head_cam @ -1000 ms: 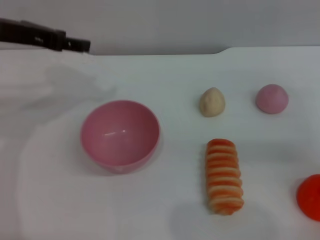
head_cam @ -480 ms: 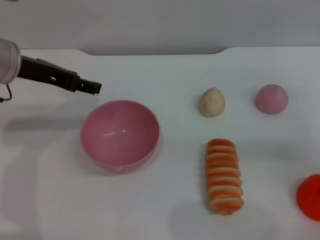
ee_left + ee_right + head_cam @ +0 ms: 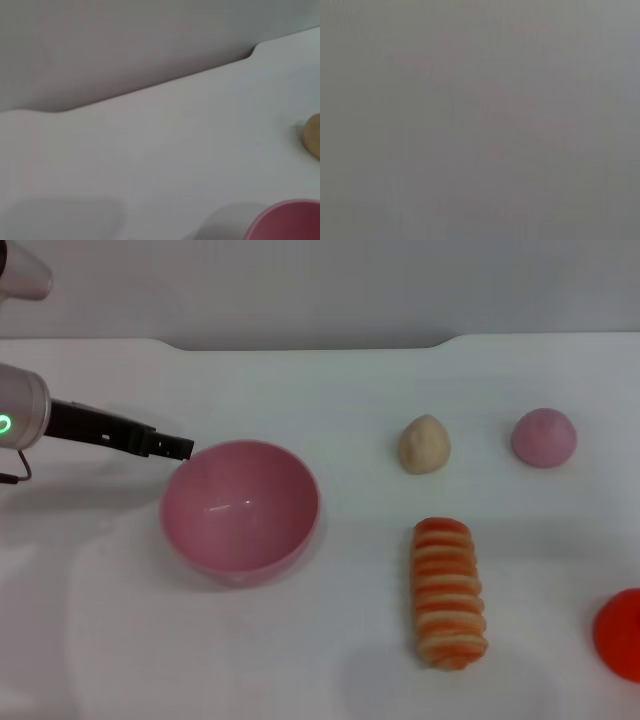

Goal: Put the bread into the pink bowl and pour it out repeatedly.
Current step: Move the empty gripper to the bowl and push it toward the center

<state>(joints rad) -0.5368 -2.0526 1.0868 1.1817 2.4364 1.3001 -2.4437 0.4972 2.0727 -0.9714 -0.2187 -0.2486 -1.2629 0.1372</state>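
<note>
The bread (image 3: 449, 593), a ridged orange-and-cream loaf, lies on the white table to the right of the pink bowl (image 3: 240, 508). The bowl stands upright with nothing in it, and its rim also shows in the left wrist view (image 3: 285, 221). My left gripper (image 3: 178, 448) reaches in from the left as a dark bar. Its tip hovers at the bowl's far-left rim. The right gripper is out of view, and the right wrist view shows only plain grey.
A small beige egg-shaped lump (image 3: 425, 444) and a small pink dome (image 3: 544, 437) sit behind the bread. A red-orange round thing (image 3: 620, 633) is cut off by the right edge. The table's back edge (image 3: 300, 343) meets a grey wall.
My left arm has come down from the far left corner and moved right, so its tip is now at the bowl's rim. The bowl and the bread have not moved.
</note>
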